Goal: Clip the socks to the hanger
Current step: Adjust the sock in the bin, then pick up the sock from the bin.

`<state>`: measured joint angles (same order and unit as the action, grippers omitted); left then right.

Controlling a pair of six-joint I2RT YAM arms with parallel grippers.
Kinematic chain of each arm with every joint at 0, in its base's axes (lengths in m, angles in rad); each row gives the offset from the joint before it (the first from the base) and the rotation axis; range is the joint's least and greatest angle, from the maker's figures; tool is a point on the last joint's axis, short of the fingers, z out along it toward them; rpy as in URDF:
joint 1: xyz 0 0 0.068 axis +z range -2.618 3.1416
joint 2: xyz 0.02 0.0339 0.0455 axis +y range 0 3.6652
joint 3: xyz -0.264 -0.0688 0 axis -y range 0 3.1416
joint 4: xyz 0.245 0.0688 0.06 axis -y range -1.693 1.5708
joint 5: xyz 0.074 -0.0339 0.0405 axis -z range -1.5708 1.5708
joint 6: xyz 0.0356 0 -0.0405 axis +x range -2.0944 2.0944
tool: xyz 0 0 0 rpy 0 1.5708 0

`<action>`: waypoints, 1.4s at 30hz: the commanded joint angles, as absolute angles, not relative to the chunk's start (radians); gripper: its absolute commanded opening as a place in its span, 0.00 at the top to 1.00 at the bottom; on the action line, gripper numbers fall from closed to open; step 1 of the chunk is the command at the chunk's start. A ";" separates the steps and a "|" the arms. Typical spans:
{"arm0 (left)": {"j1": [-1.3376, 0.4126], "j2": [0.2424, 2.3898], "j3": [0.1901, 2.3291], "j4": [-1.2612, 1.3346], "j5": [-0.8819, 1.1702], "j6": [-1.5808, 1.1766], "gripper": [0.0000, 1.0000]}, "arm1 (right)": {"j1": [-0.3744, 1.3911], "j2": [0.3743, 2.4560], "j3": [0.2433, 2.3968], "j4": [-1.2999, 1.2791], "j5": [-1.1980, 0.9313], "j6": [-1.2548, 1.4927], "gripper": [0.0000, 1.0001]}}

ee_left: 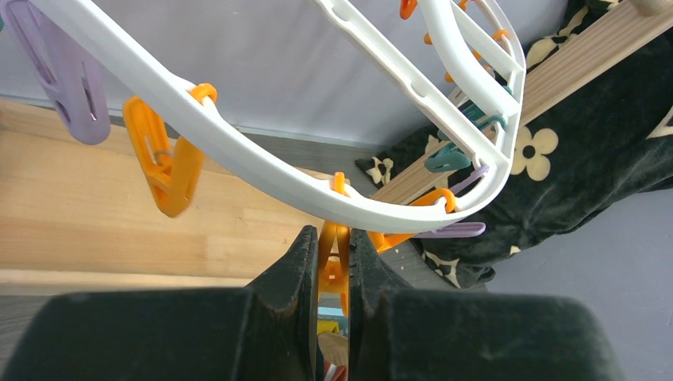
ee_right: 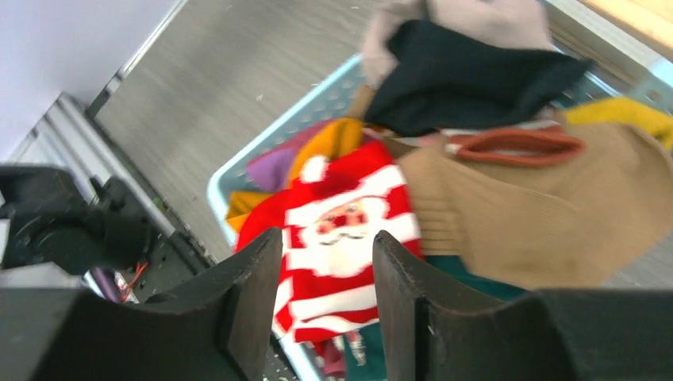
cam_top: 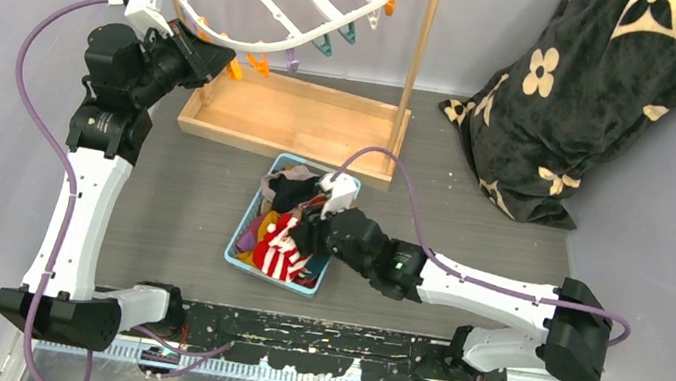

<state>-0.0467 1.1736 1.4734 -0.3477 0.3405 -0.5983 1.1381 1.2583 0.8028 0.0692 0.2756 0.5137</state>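
Left hand (ee_left: 333, 242) pinches an orange clip (ee_left: 333, 274) (hanger rim (ee_left: 262, 171)); right hand (ee_right: 327, 242) spread above socks (ee_right: 341, 202).

The right gripper (ee_right: 327, 246) hangs, jaws apart, over a red-white striped sock (ee_right: 349, 302) in a pale blue basket (ee_right: 226, 171). A tan sock (ee_right: 516, 206) lies just beside it, a black sock (ee_right: 468, 79) beyond.

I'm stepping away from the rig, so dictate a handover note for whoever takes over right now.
Left gripper: shut on an orange clip under the hanger rim.
Right gripper: open, over the striped sock in the basket, holding nothing.
Socks: piled in the basket.
Done: no sock seen on the hanger.
Left: pick a sock, clip it, repeat.
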 commanded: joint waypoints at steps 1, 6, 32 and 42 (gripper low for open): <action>-0.049 1.158 1.509 -0.290 0.345 -0.608 1.00 | 1.273 1.304 0.974 -0.051 0.419 0.246 0.45; -0.049 1.155 1.508 -0.290 0.345 -0.605 0.99 | 1.397 1.465 1.132 -0.215 0.595 -0.053 0.35; -0.049 1.155 1.511 -0.296 0.334 -0.599 0.99 | 1.430 1.854 1.425 -0.370 0.835 -0.399 0.65; -0.052 1.155 1.509 -0.307 0.334 -0.593 1.00 | 1.385 1.577 1.297 -0.026 0.782 -0.333 0.97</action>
<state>-0.0467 1.1736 1.4734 -0.3477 0.3405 -0.5983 1.4178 1.7687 1.3132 -0.2504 0.8131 -0.3866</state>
